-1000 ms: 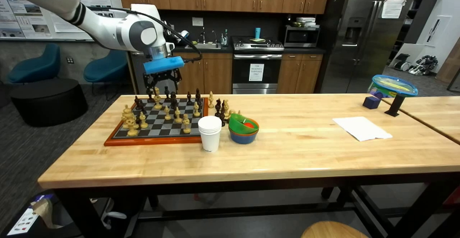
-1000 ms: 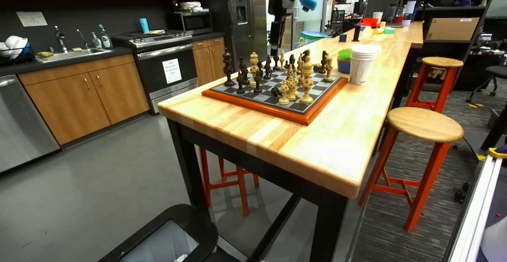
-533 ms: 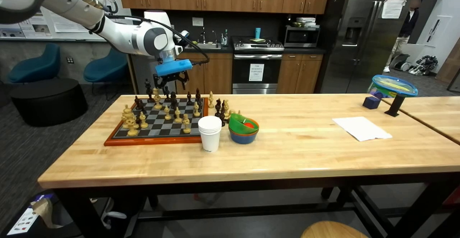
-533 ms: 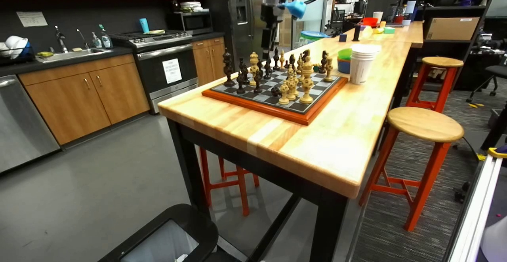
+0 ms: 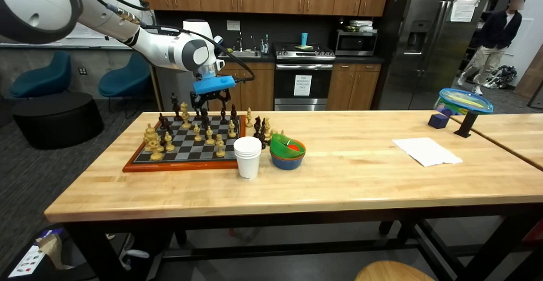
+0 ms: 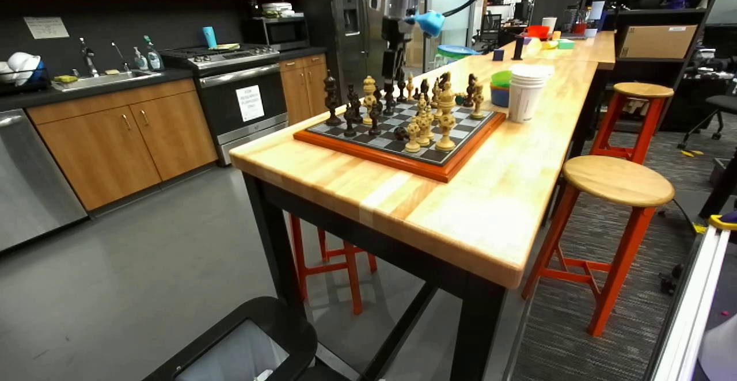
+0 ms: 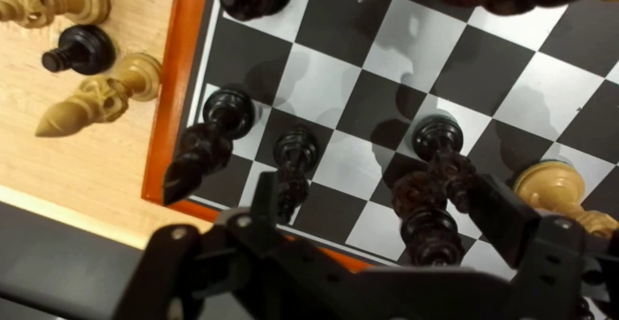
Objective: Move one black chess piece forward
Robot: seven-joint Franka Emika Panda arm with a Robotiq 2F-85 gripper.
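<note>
The chessboard [image 7: 348, 167] with its orange-red rim [image 5: 182, 167] lies on the table in both exterior views [image 6: 397, 162]. My gripper [image 7: 384, 201] is open above the board's back edge, with nothing held; it shows in both exterior views [image 5: 211, 102] [image 6: 392, 67]. In the wrist view a slim black piece [image 7: 294, 165] stands by the left finger. A tall dark piece [image 7: 428, 223] and a smaller black piece [image 7: 437, 141] show near the right finger. A pointed black piece [image 7: 208, 141] stands left of the left finger. Whether any finger touches a piece I cannot tell.
Light pieces [image 5: 209, 136] stand among the black ones. Several removed pieces [image 5: 265, 130] stand beside the board. White cups [image 5: 247, 158] and stacked bowls [image 5: 287, 160] are near its front right corner. A person [image 5: 494, 39] is by the fridge.
My gripper has moved right in an exterior view along the board's back edge, lowering slightly at the end. The tall black piece at the back left is uncovered. A person has come into view.
</note>
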